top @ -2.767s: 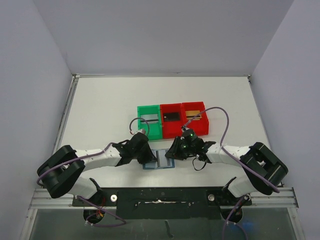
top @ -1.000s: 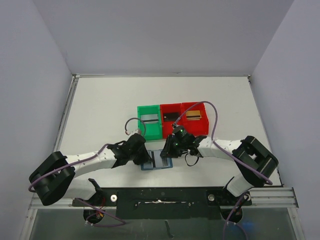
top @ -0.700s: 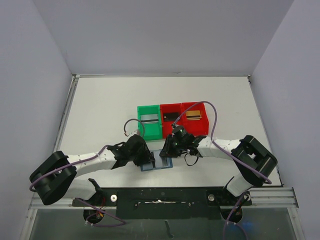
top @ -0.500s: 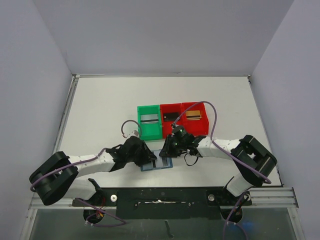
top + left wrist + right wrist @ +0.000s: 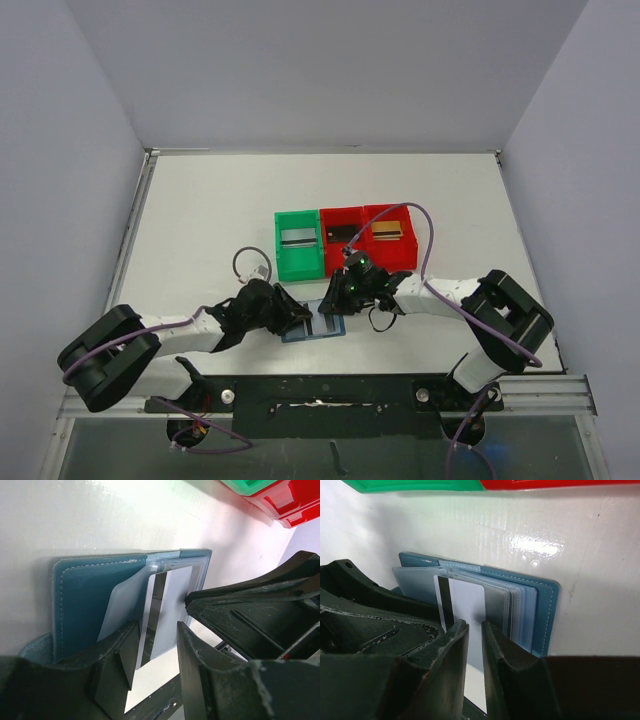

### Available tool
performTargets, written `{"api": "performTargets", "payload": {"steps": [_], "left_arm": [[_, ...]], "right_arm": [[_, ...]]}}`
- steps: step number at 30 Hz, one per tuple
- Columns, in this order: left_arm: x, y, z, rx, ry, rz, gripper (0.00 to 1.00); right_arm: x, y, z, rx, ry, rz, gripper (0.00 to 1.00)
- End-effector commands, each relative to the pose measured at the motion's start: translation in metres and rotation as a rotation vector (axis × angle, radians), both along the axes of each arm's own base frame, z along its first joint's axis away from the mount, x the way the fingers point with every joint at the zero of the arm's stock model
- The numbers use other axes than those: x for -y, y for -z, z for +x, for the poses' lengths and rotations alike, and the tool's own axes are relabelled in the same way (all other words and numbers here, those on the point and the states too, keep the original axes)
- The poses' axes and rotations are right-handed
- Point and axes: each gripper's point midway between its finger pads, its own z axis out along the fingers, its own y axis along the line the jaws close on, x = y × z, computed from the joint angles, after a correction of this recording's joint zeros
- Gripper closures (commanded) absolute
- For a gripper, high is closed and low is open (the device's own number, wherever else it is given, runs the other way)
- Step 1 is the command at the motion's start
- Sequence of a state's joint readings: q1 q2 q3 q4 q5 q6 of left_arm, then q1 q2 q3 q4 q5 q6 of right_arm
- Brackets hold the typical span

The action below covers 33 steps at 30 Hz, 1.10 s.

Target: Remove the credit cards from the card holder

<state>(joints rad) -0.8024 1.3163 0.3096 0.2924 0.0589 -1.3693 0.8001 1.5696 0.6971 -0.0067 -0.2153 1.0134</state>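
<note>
No readable text, number, brand or sign in any view.
- White card [image 5: 465,605] sticking out of card holder [image 5: 546,611]: dark stripe along left edge, rest of face plain; same in left wrist view [image 5: 172,597].
- Cards in green bin [image 5: 281,246] and red bins [image 5: 366,242], far side: too small in top view, possibly printed, nothing legible.

Overhead view; wrist views close over card holder [image 5: 85,595]
</note>
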Motion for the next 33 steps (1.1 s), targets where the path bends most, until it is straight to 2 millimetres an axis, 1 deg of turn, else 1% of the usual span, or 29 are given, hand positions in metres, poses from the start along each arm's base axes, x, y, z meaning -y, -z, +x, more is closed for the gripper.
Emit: {"api": "performTargets", "payload": {"steps": [1, 6, 8, 10, 14, 18, 27, 30, 33], "left_arm": [[-0.012, 0.020, -0.010, -0.050, -0.008, 0.027, 0.64], [-0.009, 0.025, -0.012, -0.070, 0.009, 0.021, 0.65], [-0.008, 0.026, -0.013, -0.075, 0.015, 0.016, 0.69], [-0.007, 0.027, -0.013, -0.077, 0.017, 0.015, 0.74], [-0.008, 0.029, -0.014, -0.085, 0.017, 0.020, 0.91], [-0.017, 0.032, -0.014, -0.094, -0.010, 0.062, 1.00], [-0.039, 0.026, -0.016, -0.070, -0.075, 0.103, 1.00], [-0.040, 0.023, -0.014, -0.056, -0.080, 0.090, 1.00], [-0.037, 0.019, -0.012, -0.044, -0.072, 0.086, 1.00]], "right_arm": [[0.015, 0.025, -0.013, -0.049, -0.004, -0.087, 0.80], [0.015, 0.026, -0.013, -0.052, -0.005, -0.088, 0.80], [0.015, 0.026, -0.013, -0.053, -0.006, -0.089, 0.80], [0.015, 0.026, -0.013, -0.052, -0.006, -0.089, 0.80], [0.017, 0.027, -0.013, -0.054, -0.001, -0.098, 0.80], [0.018, 0.027, -0.012, -0.050, 0.005, -0.106, 0.80], [0.017, 0.025, -0.011, -0.042, -0.002, -0.104, 0.80], [0.011, 0.017, -0.008, -0.019, -0.022, -0.072, 0.80], [0.002, 0.000, -0.004, 0.020, -0.044, -0.024, 0.79]]}}
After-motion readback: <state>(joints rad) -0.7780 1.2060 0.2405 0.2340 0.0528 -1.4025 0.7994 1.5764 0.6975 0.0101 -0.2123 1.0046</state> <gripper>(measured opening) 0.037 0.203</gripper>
